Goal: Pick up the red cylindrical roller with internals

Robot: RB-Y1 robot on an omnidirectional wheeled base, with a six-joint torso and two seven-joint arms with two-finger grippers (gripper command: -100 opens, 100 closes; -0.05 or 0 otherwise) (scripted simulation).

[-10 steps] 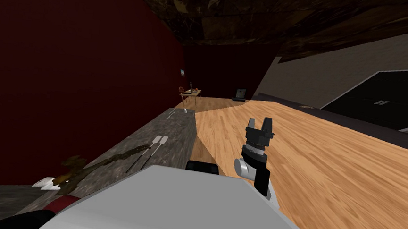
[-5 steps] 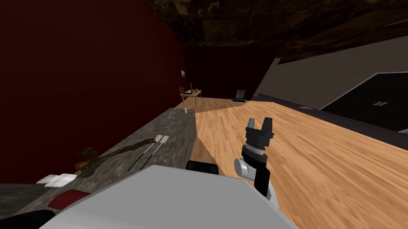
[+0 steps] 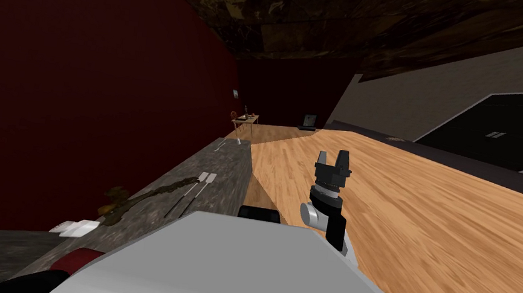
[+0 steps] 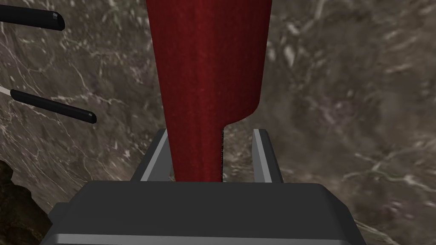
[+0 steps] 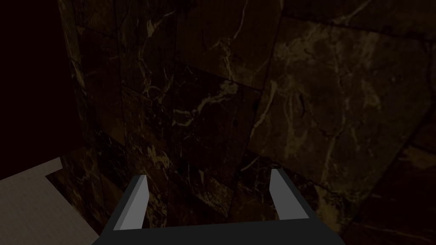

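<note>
STEP: grasp being closed | red cylindrical roller [image 4: 208, 64] – narrow end held between the left pincer's [image 4: 211, 132] fingers, over the dark marbled stone surface [image 4: 340, 85] | STATE: partly closed, gap seen at one finger | right pincer [image 5: 208, 176] open | NEXT: closure to be completed – then a lift.

A dark red wall [image 3: 76, 104] is seen off to the left of the right hand [image 3: 334, 156], with a grey marbled table [image 3: 227, 171] run along it. Light wood floor [image 3: 427, 232] is spread out beyond the hand, a dark marbled ceiling [image 3: 304, 18] is hung overhead, and a beige wall [image 3: 417, 103] is set to its right.
</note>
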